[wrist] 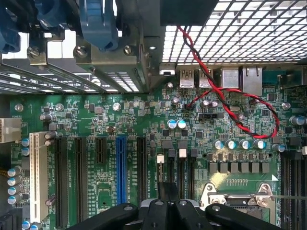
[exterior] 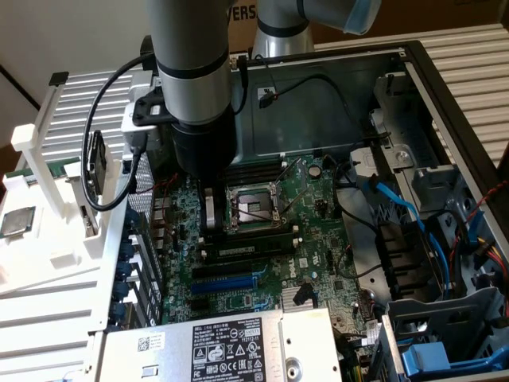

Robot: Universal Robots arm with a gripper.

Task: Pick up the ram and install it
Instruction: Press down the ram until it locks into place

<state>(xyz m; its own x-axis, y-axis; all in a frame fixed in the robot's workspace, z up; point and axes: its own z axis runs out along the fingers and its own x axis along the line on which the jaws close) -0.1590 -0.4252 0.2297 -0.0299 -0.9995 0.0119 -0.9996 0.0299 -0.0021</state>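
While the arm reached down into the open case, its pincer (exterior: 209,213) stood pressed together just above the motherboard (exterior: 262,274), beside the CPU socket (exterior: 253,208). The ram (exterior: 248,248) sat in a slot just beside that socket.

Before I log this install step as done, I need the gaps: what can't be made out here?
- Whatever sits between the gripper's tips: in the exterior view the arm hides it; in the wrist view the picture edge cuts it off.
- Latches on the black slots by the processor socket: exterior view, too small.
- Print on the power supply label: exterior view, too small.
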